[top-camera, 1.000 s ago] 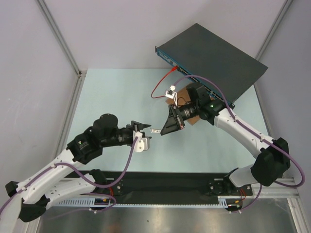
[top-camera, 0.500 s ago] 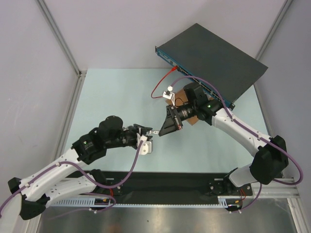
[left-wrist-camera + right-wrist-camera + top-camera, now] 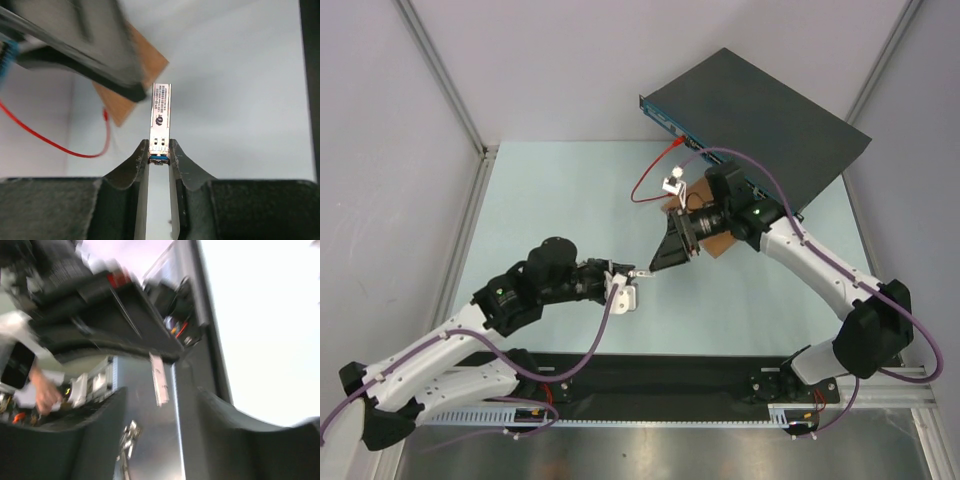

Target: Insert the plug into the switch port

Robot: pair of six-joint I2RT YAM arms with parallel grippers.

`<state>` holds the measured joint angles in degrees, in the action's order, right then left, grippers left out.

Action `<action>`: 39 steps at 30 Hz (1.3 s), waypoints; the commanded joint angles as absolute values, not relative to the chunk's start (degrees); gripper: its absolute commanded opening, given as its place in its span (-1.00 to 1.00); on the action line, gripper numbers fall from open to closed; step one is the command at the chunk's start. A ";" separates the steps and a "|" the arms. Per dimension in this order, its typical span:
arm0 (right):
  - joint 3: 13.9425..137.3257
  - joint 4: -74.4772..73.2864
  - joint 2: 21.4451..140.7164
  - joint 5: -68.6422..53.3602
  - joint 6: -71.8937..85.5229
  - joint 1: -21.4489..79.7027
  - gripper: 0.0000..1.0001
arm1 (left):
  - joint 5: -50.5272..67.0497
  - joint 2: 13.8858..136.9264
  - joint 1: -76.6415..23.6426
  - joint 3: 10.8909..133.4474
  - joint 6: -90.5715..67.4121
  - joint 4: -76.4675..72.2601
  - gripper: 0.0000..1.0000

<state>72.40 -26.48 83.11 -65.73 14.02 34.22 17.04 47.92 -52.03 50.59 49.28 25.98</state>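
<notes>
— Where's the plug (image 3: 161, 117)?
— Pinched at its base by the left gripper (image 3: 159, 151), mid-table, well apart from the switch (image 3: 760, 120) at the far right.
— And the right gripper (image 3: 658, 264)?
— Jaws spread, just beside the plug's free end.

A red cable (image 3: 636, 186) loops beside a brown board (image 3: 701, 191) on the pale table (image 3: 560, 200).

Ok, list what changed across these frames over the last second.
The left tool, now shut on the plug, advanced slightly rightwards with its wrist; the plug's free end barely shifted. The right tool, open, drew slightly back toward the switch; its fingertips sit right by the plug's end. The plug was grasped by the left tool. The switch stayed put.
</notes>
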 commanded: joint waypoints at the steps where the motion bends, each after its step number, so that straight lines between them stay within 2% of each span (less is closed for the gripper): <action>1: 81.20 -28.12 81.74 -62.85 12.31 29.11 0.32 | 15.65 51.14 -52.38 54.39 38.99 25.66 -0.99; 3: 84.79 -28.91 80.51 -59.52 11.60 27.34 0.45 | 15.82 55.09 -51.95 56.59 32.82 26.71 -0.99; 6: 86.31 -26.64 76.13 -54.33 14.49 22.95 0.49 | 15.12 60.54 -50.81 60.46 19.64 27.16 -0.99; 10: 86.22 -25.75 68.32 -50.72 19.86 10.94 0.54 | 11.53 65.21 -47.38 66.60 9.60 23.48 -1.00; 13: 86.40 -29.61 64.87 -46.59 19.78 4.41 0.59 | 4.78 70.21 -46.06 71.69 3.26 22.06 -1.00; 15: 85.96 -32.68 62.06 -45.79 20.91 -3.49 0.61 | 2.56 73.19 -45.62 73.82 1.85 21.71 -0.99; 21: 80.43 -38.40 57.48 -52.99 25.49 -24.91 0.67 | 2.90 79.35 -44.48 80.49 1.68 19.69 -1.00; 27: 76.55 -42.79 59.76 -62.57 22.87 -41.54 0.75 | 5.98 89.64 -42.01 95.60 -1.67 23.38 -0.99; 31: 74.80 -44.12 61.26 -61.97 21.71 -42.45 0.77 | 4.66 93.51 -41.92 100.10 -1.93 22.85 -0.99; 39: 66.89 -31.48 62.84 -58.98 29.70 -37.45 0.80 | 1.50 100.80 -41.92 107.83 -2.81 23.90 -0.99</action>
